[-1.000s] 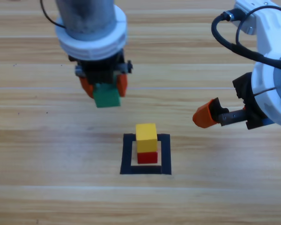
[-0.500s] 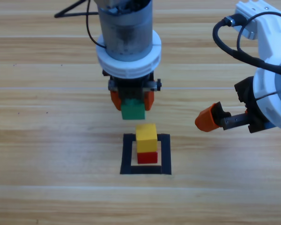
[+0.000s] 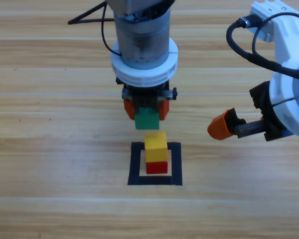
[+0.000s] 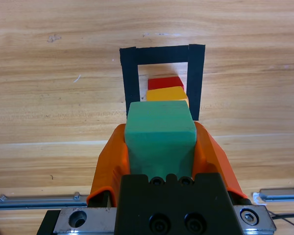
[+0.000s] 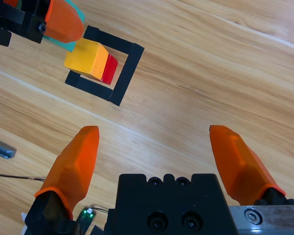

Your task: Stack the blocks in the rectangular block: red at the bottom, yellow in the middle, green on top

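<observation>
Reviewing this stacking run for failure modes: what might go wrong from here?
The left gripper holds the green cube short of the yellow cube; an off-centre release might tip it off. Its fingers flank the cube closely and, lowering, may nudge the yellow-on-red stack out of the tape outline.

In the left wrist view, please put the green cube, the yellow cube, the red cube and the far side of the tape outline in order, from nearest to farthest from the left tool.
1. Green cube: held in the left tool.
2. Yellow cube: just beyond the green cube.
3. Red cube: under the yellow one, showing past it.
4. Far side of the tape outline: farthest, beyond the stack.
</observation>
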